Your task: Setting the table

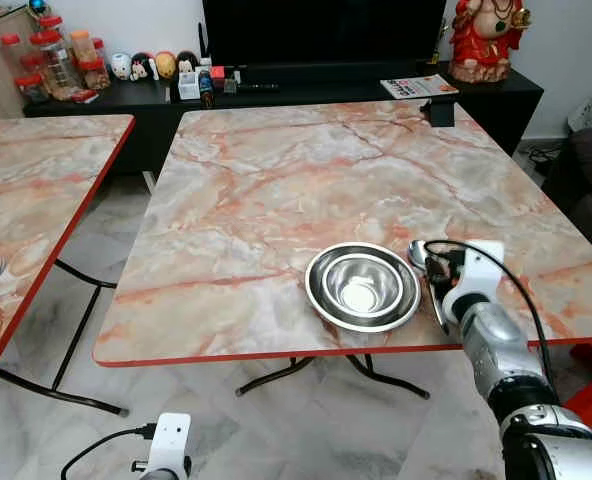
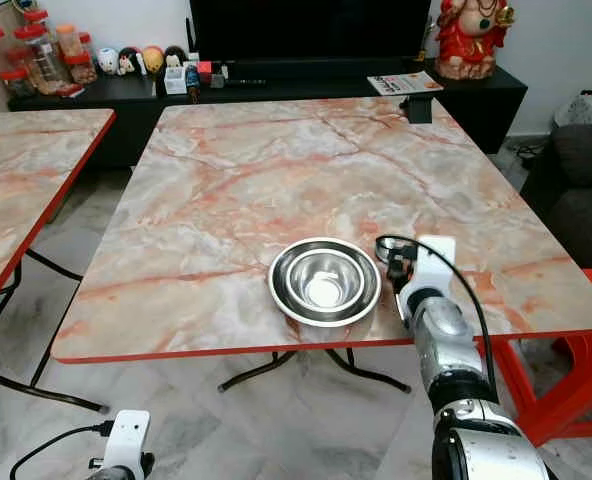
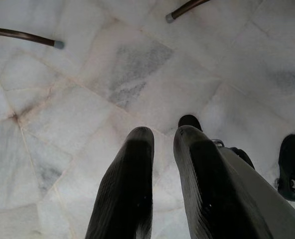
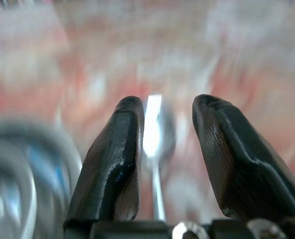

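Your right end effector [image 4: 160, 164] hangs spread around the spoon [image 4: 156, 134], which lies on the surface [image 1: 276, 180] just right of the nested steel bowls [image 1: 362, 286]; it looks light, stiff and slippery, so pinch its thin handle squarely.

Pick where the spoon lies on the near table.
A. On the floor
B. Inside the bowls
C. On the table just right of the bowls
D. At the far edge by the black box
C: the spoon lies on the table just right of the stacked bowls, with the right gripper open over it.
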